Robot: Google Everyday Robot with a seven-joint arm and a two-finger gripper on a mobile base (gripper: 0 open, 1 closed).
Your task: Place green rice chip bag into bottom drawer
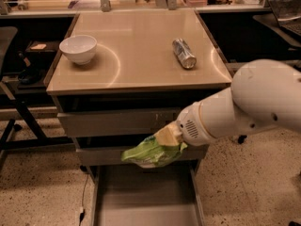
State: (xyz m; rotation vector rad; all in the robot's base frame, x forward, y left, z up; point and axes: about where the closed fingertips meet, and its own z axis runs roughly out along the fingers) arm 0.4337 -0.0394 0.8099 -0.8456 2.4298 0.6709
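Gripper (163,141) sits in front of the middle drawer front (101,155), above the rear of the open bottom drawer (141,202). Jaws are clamped on the right end of the green rice chip bag (148,153). The bag hangs clear above the drawer floor, long axis roughly level, reaching left from the jaws. Judgement: the tray lies straight below, so lower and release.

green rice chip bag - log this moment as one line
gripper: above open bottom drawer, holding green rice chip bag | bag: in the air, not in drawer | cabinet top: white bowl, silver can
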